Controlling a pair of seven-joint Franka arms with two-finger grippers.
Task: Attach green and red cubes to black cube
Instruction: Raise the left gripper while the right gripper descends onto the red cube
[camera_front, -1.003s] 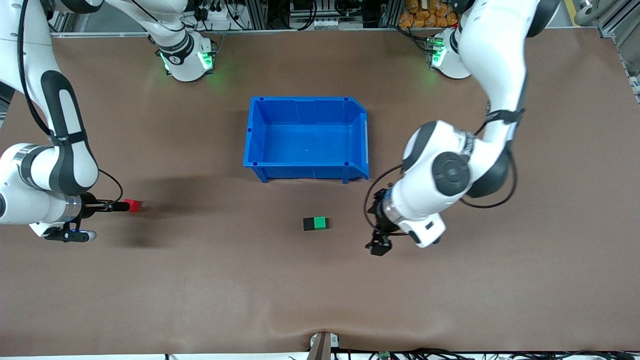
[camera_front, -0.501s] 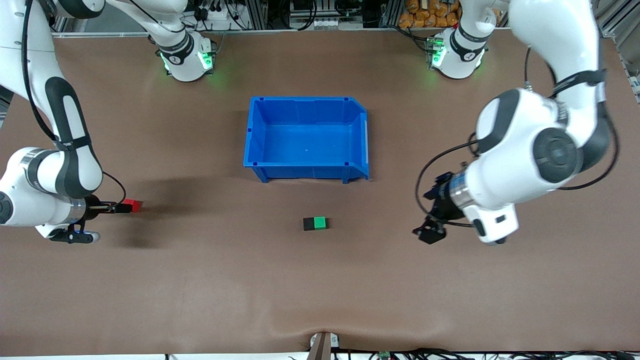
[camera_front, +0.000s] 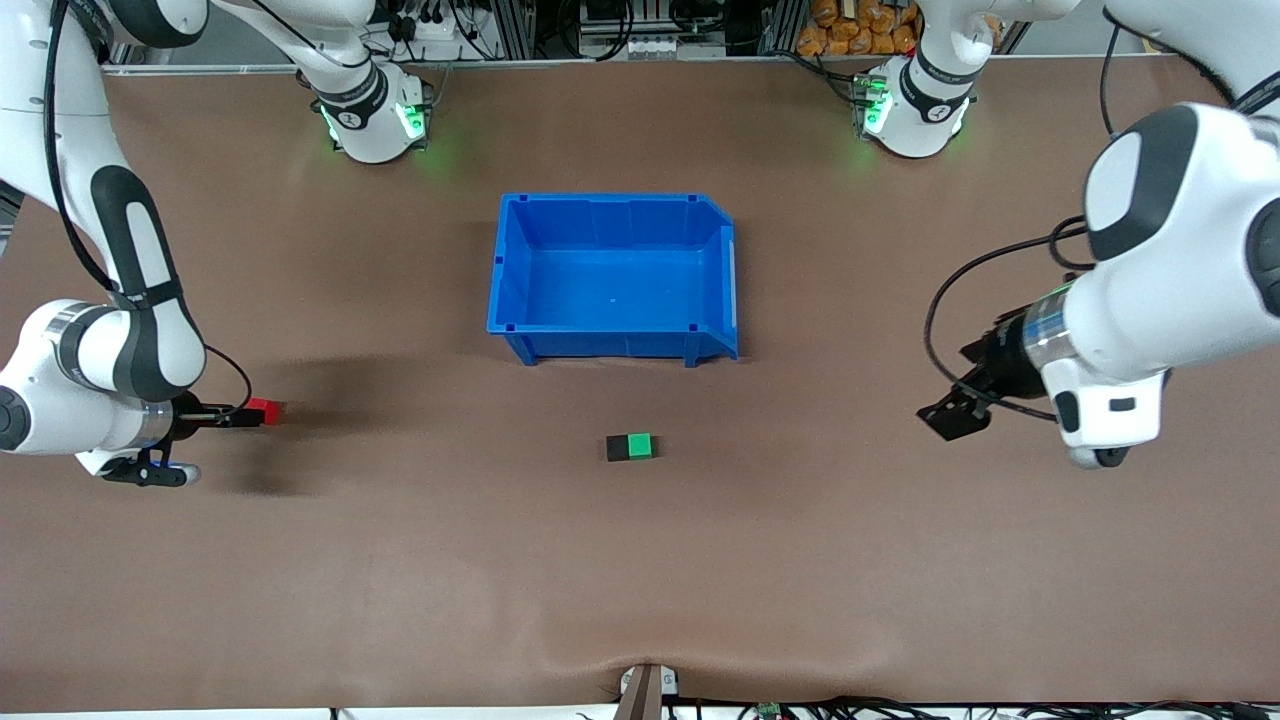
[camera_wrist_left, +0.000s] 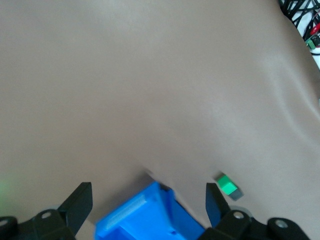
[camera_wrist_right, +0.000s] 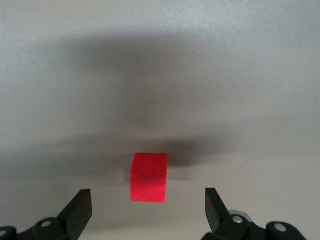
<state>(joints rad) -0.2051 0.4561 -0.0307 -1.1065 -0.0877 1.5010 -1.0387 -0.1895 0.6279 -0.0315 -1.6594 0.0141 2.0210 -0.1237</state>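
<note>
Green cube (camera_front: 640, 444) touches black cube (camera_front: 619, 448); no writing legible.

I find no legible text, label, brand, number or sign in any view; the round marks on my two base collars (camera_front: 349, 117) are too small to read; the blue bin (camera_front: 612, 275) and the cubes carry no markings.

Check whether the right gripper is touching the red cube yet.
Apart. The right wrist view shows the red cube on the table between the right gripper's open fingers, bare table on both sides.
</note>
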